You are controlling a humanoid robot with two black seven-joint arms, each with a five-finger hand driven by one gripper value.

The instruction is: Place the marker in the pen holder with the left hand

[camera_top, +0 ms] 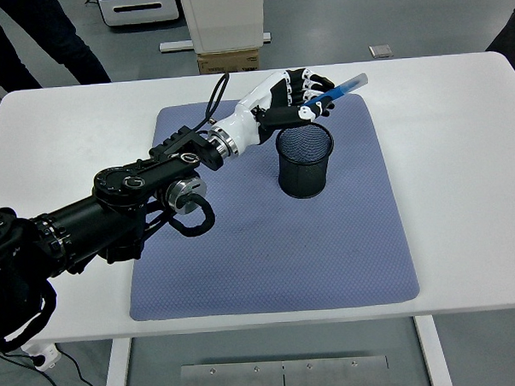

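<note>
Left robot hand (292,97) holding a blue marker (338,89) above the pen holder (305,161).

The robot hand's fingers (311,81) are curled tight around the lower part of the marker, with the thumb pressed in from below, so the grasp is closed on it. The marker is tilted, its free end sticking out up and to the right past the fingers, and its gripped end sits just above the far rim of the pen holder without touching it as far as can be seen. The pen holder is a black mesh cup standing upright on a blue-grey mat (268,244), toward the mat's far right part. The mat lies flat on the white tabletop (462,175). The black left arm (113,204) reaches in from the left edge across the mat's left side.
</note>
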